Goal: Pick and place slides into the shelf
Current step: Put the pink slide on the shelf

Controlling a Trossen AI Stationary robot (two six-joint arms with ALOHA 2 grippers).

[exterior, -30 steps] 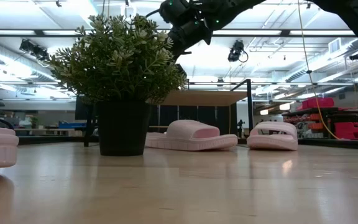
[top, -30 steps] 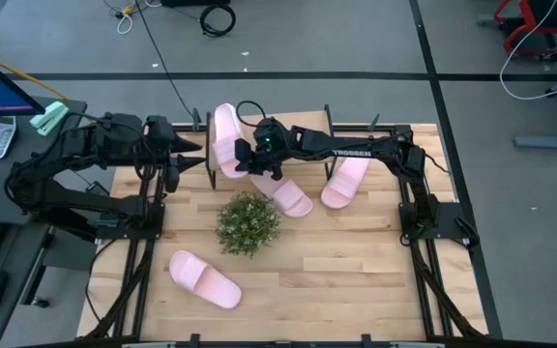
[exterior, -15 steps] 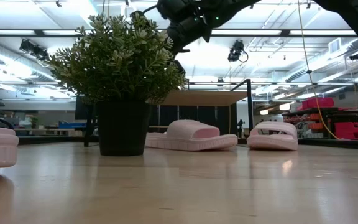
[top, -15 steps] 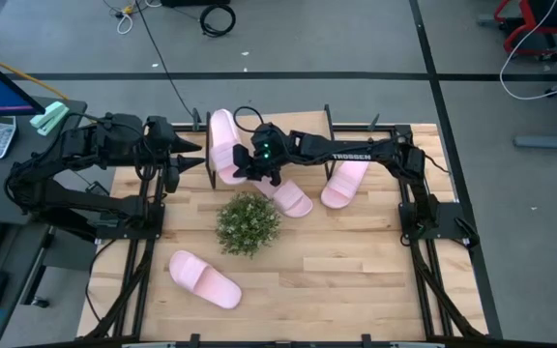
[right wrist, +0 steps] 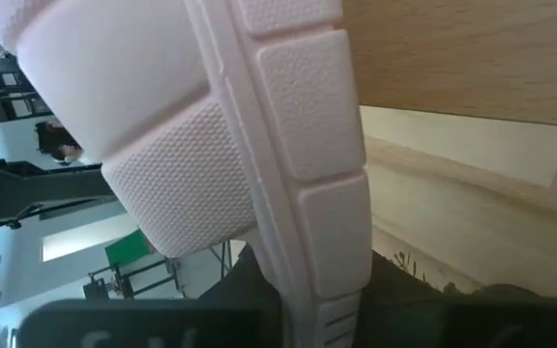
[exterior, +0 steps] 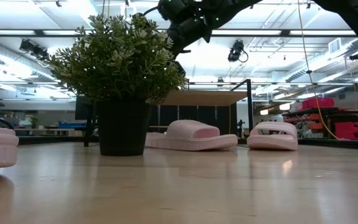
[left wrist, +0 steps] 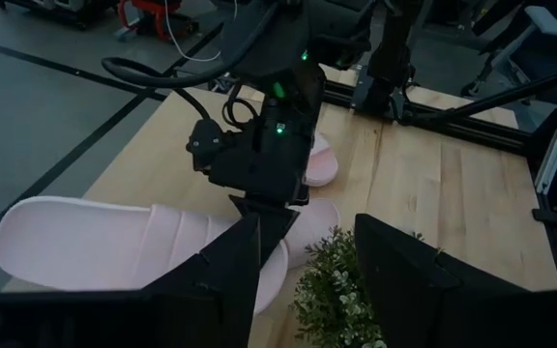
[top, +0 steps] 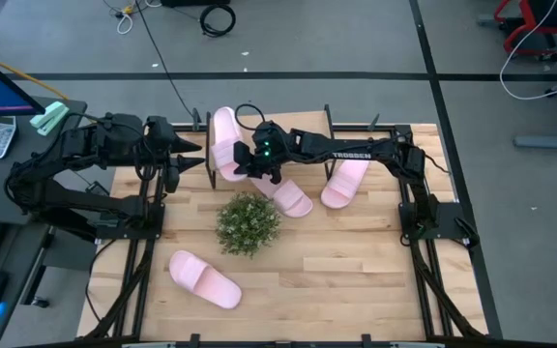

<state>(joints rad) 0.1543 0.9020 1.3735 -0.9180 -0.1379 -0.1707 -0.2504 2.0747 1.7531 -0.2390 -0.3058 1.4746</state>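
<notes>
Holding one pink slide (top: 224, 143) by its edge, the right end effector (top: 249, 162) hangs over the shelf (top: 303, 121) at the back of the tabletop (top: 356, 261). Best to tip it flat, slide it in slowly, then let go. The left end effector (top: 196, 155), spread open, waits nearby.
</notes>
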